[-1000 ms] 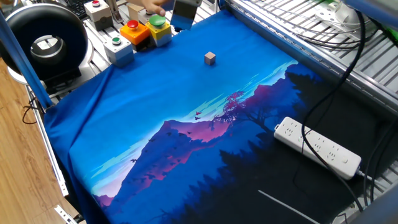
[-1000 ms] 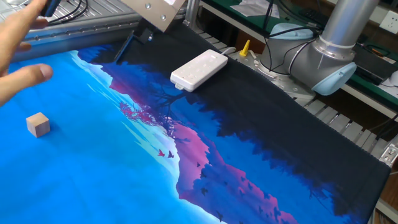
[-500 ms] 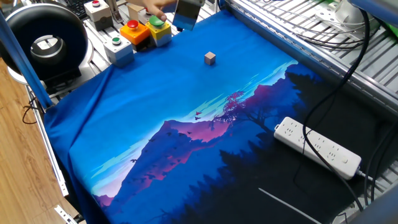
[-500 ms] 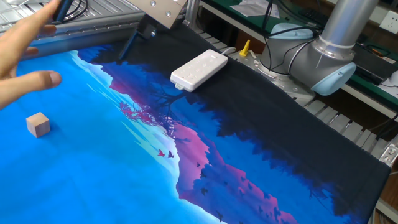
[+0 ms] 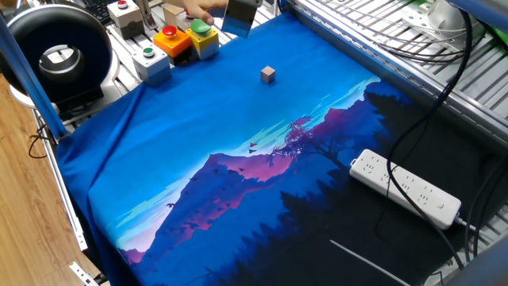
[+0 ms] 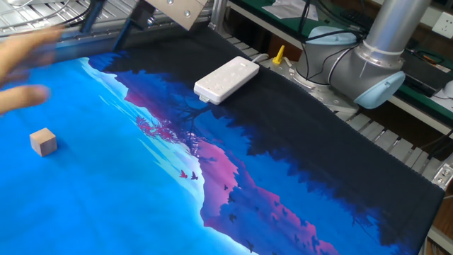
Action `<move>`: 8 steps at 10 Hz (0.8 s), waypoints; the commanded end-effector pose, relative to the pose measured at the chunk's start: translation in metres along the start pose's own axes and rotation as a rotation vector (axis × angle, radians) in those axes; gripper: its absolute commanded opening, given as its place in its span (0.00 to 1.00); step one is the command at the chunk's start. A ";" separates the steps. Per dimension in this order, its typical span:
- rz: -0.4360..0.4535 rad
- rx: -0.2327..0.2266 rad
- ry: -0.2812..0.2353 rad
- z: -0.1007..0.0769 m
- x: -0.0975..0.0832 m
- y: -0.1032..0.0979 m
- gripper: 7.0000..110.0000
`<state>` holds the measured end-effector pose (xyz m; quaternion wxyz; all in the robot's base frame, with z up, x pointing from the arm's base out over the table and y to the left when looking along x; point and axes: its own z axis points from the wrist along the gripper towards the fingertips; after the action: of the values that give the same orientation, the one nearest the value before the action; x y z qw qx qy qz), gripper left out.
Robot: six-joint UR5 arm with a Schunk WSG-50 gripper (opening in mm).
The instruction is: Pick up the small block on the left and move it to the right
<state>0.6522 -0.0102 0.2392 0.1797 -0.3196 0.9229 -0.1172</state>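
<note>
No writing can be read. The small block (image 5: 268, 74) (image 6: 43, 142) is sitting flat on the blue cloth (image 5: 214, 135) (image 6: 106, 198) — a cube, no long axis. The gripper's state cannot be told.

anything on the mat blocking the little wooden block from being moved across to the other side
Mostly no. The small block sits alone on the mat, with bare cloth around it. Only the white power strip lies far across. A person's blurred hand hovers near the block.

Small block (image 5: 268, 74) alone on the mat (image 5: 238, 159), button boxes (image 5: 176, 44) behind, power strip (image 5: 405, 187) well apart
</note>
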 end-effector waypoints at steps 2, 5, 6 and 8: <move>0.265 -0.219 0.107 -0.012 0.013 0.060 0.00; 0.505 -0.292 0.224 -0.020 0.013 0.091 0.00; 0.576 -0.276 0.274 -0.021 0.017 0.095 0.00; 0.709 -0.373 0.331 -0.020 0.012 0.121 0.00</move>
<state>0.5848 0.0534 0.2177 0.0449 -0.0733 0.9959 0.0296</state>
